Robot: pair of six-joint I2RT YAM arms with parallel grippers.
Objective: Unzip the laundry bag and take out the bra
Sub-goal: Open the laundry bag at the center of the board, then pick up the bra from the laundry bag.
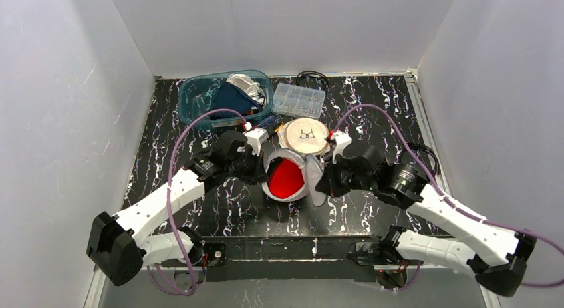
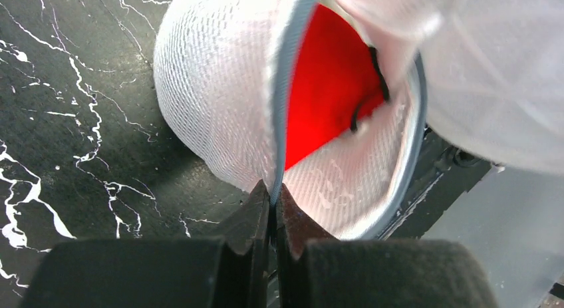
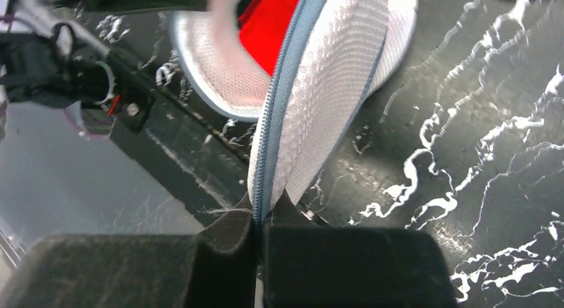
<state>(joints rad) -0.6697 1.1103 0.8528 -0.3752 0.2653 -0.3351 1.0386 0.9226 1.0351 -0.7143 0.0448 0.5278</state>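
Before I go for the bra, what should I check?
1. Grip of left gripper on bag rim: ok, shut on it.
2. Grip of right gripper on the other flap: ok, shut on it.
3. zip undone, mouth open: ok.
4. Red bra in sight inside: ok.
5. A gripper free to take it: not ok, both hold the bag.
6. Bra free of snags: cannot tell.

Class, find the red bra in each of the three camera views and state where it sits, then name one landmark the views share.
Top external: red bra at centre, inside the open laundry bag.
Left wrist: upper middle, right of the grey zipper edge.
Right wrist: top centre, a sliver left of the grey zipper edge.
Shared landmark: the grey zipper edge.
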